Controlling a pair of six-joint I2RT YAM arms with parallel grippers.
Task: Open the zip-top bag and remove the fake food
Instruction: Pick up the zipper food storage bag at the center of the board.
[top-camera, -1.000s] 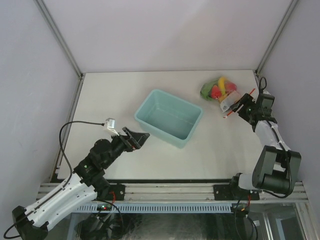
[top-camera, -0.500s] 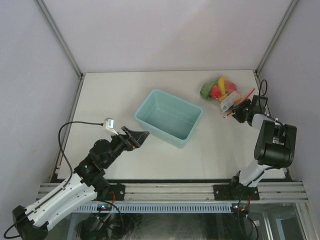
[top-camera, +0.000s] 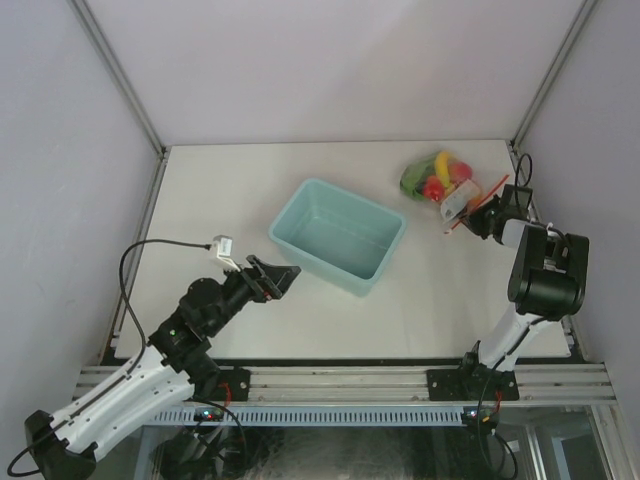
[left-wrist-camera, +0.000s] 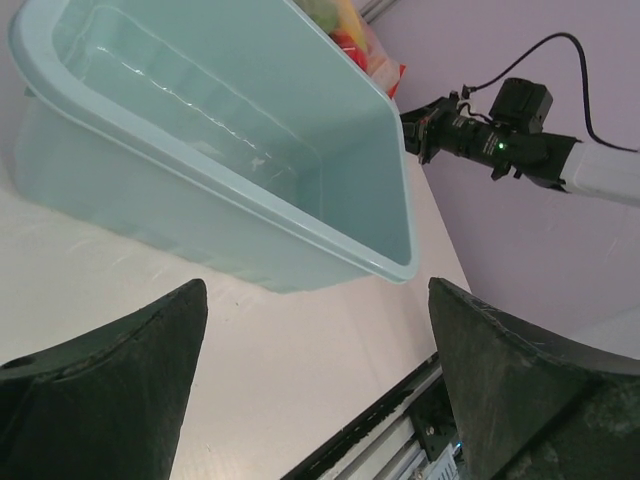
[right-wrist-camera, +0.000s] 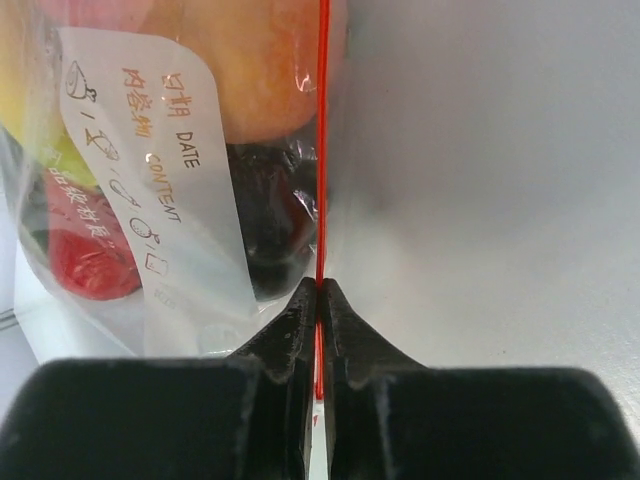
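Observation:
The zip-top bag (top-camera: 447, 190) lies at the back right of the table, clear plastic with a white label and an orange-red zip strip (right-wrist-camera: 322, 140). The fake food (top-camera: 437, 179) shows through it: red, yellow, green and dark pieces. My right gripper (top-camera: 479, 216) is at the bag's near right edge. In the right wrist view this gripper (right-wrist-camera: 320, 290) is shut on the zip strip, which runs straight up from between the fingertips. My left gripper (top-camera: 281, 276) hangs open just off the bin's near left side, and the left wrist view shows nothing between its fingers (left-wrist-camera: 315, 300).
A light teal bin (top-camera: 340, 236) stands in the middle of the table, with nothing in it; the left wrist view has it close ahead (left-wrist-camera: 250, 150). The frame posts and walls close in the back corners, near the bag.
My right gripper has shut on the bag's zip strip, and its arm has swung to stand more upright. The left gripper has narrowed very slightly and stayed in place.

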